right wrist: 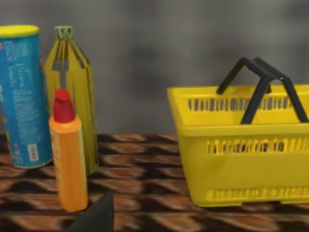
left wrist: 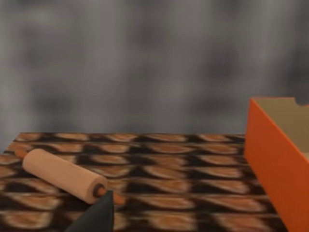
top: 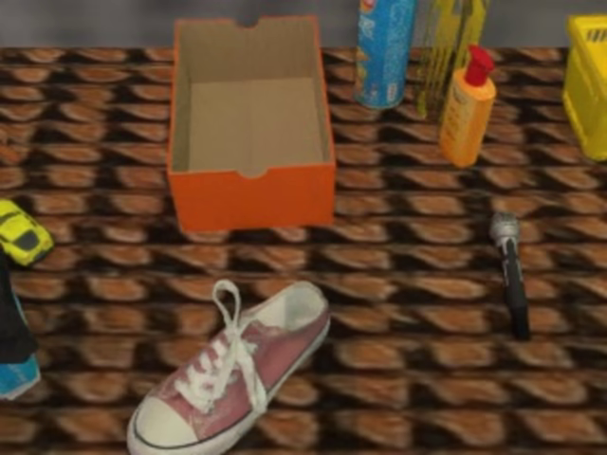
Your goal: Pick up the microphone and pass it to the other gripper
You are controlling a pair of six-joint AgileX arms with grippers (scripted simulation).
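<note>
At the table's [top: 417,284] nine o'clock edge a yellow toy car [top: 21,234] sits above a dark object with a blue tip [top: 14,355] that I cannot identify. A pink canvas sneaker [top: 232,374] with white laces lies near six o'clock, toe toward seven. Above it, around eleven to twelve o'clock, stands an open orange cardboard box [top: 251,194]. My left wrist view shows that box's wall, a wooden rolling pin [left wrist: 63,175] lying on the tabletop, and one dark fingertip [left wrist: 96,217] of my left gripper; whether that gripper is spread or pressed together I cannot tell.

At one o'clock stand a blue can [top: 384,52], a yellow ribbed bottle [top: 450,38] and an orange bottle with red cap [top: 468,109]. The microphone [top: 510,275] lies flat at three o'clock, untouched, mesh head pointing toward twelve, just below the orange bottle. A yellow basket [top: 588,85] sits at two o'clock. Only one fingertip [right wrist: 96,217] of my right gripper shows; its spread I cannot tell either.
</note>
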